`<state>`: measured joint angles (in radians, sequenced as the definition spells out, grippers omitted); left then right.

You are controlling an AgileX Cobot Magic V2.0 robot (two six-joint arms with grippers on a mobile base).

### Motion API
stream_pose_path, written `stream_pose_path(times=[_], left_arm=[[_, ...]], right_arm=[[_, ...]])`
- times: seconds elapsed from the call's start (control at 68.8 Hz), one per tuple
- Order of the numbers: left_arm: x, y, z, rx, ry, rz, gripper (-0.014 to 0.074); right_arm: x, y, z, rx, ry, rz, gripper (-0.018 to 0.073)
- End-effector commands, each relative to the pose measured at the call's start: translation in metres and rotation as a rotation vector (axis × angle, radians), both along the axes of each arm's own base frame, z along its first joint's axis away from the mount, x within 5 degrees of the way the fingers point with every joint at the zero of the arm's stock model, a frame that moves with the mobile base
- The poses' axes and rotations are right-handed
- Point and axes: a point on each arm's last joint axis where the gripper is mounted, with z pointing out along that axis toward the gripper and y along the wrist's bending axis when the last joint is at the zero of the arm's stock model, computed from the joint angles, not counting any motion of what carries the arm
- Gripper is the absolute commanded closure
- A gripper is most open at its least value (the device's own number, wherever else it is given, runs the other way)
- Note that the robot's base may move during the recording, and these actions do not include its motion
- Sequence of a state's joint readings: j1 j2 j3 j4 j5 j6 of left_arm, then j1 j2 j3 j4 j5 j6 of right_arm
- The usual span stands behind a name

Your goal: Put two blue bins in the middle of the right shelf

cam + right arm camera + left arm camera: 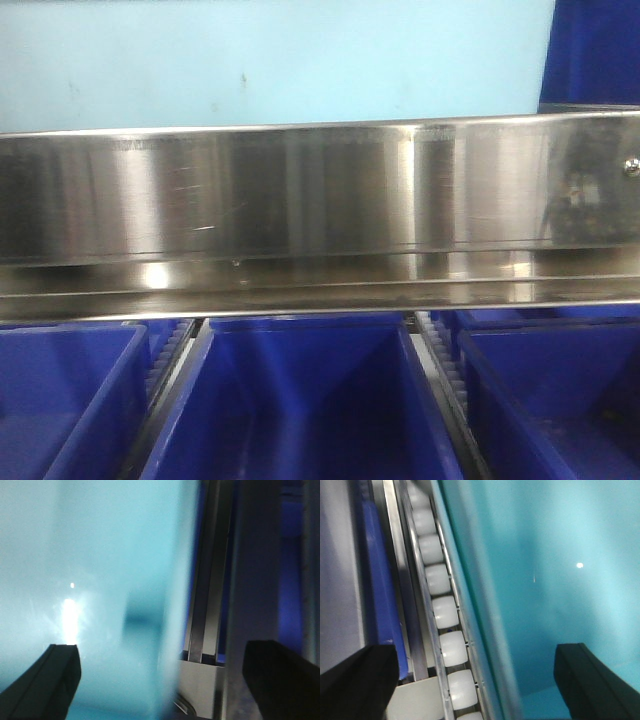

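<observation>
Three blue bins stand side by side under a steel shelf rail in the front view: left, middle and right. Neither gripper shows in that view. In the left wrist view my left gripper is open, its black fingers wide apart over a roller track, with the side of a teal bin between them. A blue bin edge runs beside the track. My right gripper is open too and has the side of the teal bin between its fingers. Blue bin plastic shows past steel rails.
White roller tracks run between the bins. A teal wall fills much of both wrist views. Another blue object sits above the shelf rail at the top right. The steel rail spans the whole width just above the bins.
</observation>
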<state>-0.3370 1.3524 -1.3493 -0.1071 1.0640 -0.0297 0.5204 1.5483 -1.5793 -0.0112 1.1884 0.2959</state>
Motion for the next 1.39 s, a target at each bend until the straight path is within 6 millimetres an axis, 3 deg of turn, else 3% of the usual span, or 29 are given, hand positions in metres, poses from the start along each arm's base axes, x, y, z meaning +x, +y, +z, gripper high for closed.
stream_pose_path(times=[0.0, 0.16, 0.262, 0.363, 0.538, 0.61, 0.915, 1.162, 1.38], left_arm=[[0.001, -0.001, -0.014, -0.035, -0.009, 0.018, 0.0072], [0.005, -0.002, -0.027, -0.034, 0.006, 0.024, 0.0090], [0.006, -0.004, -0.028, -0.059, 0.005, 0.026, 0.0159], [0.007, -0.006, -0.026, -0.089, -0.007, 0.030, 0.0312], [0.007, -0.008, -0.025, -0.116, -0.006, 0.033, 0.0679], [0.007, -0.009, -0.026, -0.120, 0.004, 0.032, 0.0706], [0.004, -0.009, -0.021, -0.127, 0.023, 0.025, 0.0707], [-0.006, -0.006, 0.024, -0.175, -0.099, 0.011, 0.0707], [-0.022, -0.001, 0.071, -0.215, -0.218, -0.008, 0.0707]], right_arm=[[0.002, 0.001, -0.007, 0.007, -0.031, 0.009, 0.0022], [0.006, 0.004, -0.023, 0.011, -0.034, 0.010, 0.0031], [0.006, 0.004, -0.029, 0.009, -0.030, 0.008, 0.0102], [0.006, 0.004, -0.031, 0.009, -0.029, 0.008, 0.0246], [0.006, 0.004, -0.031, 0.009, -0.029, 0.008, 0.0594], [0.006, 0.004, -0.031, 0.007, -0.026, 0.008, 0.0728], [0.001, 0.002, -0.024, 0.026, -0.030, 0.008, 0.0713], [-0.014, -0.007, 0.011, 0.101, -0.173, 0.009, 0.0713], [-0.024, -0.013, 0.067, 0.191, -0.331, 0.009, 0.0713]])
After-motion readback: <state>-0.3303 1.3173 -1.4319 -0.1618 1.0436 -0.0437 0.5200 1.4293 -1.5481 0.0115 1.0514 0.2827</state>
